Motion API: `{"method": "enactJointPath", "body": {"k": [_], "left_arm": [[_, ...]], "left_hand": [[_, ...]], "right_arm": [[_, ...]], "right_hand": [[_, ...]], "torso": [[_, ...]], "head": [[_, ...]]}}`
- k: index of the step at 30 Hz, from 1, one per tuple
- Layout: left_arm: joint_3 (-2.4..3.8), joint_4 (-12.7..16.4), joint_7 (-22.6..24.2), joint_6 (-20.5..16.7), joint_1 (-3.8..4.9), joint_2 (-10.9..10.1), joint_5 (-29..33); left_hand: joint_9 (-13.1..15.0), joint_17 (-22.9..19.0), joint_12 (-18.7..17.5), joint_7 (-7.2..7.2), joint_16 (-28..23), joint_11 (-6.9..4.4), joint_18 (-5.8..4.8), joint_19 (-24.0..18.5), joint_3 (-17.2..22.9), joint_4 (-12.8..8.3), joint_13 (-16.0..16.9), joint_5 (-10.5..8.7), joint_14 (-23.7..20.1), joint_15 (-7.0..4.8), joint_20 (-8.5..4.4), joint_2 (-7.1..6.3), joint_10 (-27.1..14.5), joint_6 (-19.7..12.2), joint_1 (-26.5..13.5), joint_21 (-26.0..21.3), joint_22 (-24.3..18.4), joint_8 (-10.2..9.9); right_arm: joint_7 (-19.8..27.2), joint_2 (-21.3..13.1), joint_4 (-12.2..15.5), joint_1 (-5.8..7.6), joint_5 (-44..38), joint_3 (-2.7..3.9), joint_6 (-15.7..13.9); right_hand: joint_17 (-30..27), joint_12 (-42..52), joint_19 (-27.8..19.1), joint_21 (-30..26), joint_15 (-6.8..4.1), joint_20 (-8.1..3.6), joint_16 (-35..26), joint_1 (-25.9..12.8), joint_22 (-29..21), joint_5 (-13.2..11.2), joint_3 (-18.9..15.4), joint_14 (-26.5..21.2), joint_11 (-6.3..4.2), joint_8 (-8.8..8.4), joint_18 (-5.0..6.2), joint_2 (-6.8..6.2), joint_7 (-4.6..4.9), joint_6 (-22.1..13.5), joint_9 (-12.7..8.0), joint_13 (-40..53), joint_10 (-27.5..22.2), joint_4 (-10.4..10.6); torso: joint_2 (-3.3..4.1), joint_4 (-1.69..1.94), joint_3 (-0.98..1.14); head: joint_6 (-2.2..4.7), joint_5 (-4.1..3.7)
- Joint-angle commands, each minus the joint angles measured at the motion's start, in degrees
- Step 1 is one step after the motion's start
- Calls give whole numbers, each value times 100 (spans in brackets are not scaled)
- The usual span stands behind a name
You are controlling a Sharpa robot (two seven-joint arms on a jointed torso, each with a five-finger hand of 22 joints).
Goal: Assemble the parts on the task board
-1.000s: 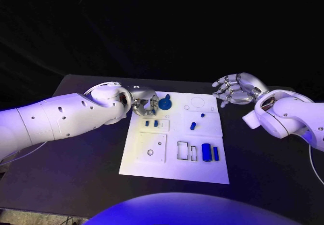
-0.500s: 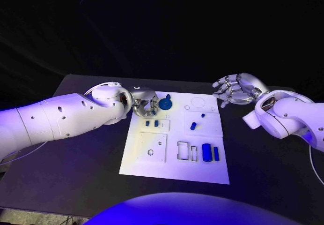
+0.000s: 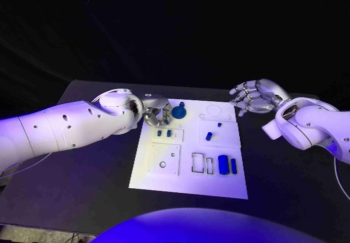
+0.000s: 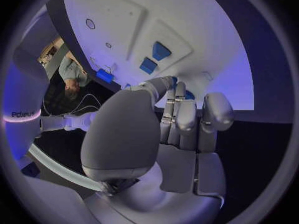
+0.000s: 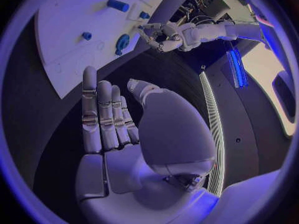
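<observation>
Black table [image 3: 87,167], white task board [image 3: 188,182] centre; left hand [image 3: 155,112] pinching blue part [image 3: 178,112], right hand [image 3: 254,97] fingers spread.

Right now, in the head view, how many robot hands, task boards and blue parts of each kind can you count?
Hands: 2, the left hand and the right hand
Task board: 1
Round blue part: 1
Long blue bars: 2
Small blue pieces: 6, one of them tiny
Total: 12
</observation>
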Motion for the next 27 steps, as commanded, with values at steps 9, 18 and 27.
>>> {"method": "enactJointPath", "body": {"k": [9,18,27], "left_arm": [[3,30,-232,124,1,37,11],[2,21,-298,223,1,68,-8],[1,13,-290,266,1,72,-11]], "left_hand": [[11,-6,-48,-7,21,-3,-28,6,17,14,6,-58,6,9,36,1,36,25,-89,20,32,-47],[13,-37,-51,-9,9,-5,-24,-3,15,18,7,-65,-3,8,36,3,42,33,-99,9,15,-46],[15,-48,-53,-14,4,-8,-23,-7,14,19,9,-69,-7,7,36,5,48,41,-105,4,9,-45]], "right_arm": [[11,1,13,-5,-15,0,114],[4,-9,21,-5,-15,0,120],[4,-3,15,-5,-15,0,121]], "right_hand": [[-13,15,40,-44,7,-4,-13,-33,-10,28,-18,28,1,35,61,-11,314,-13,-9,-16,49,-9],[-13,15,40,-44,7,-4,-13,-33,-10,28,-18,28,1,35,61,-11,314,-13,-9,-16,49,-9],[-13,15,40,-44,7,-4,-13,-33,-10,28,-18,28,1,35,61,-11,314,-13,-9,-16,49,-9]], "torso": [[4,-13,8],[2,-5,4],[4,0,3]], "head": [[0,-6],[0,-30],[0,-37]]}}
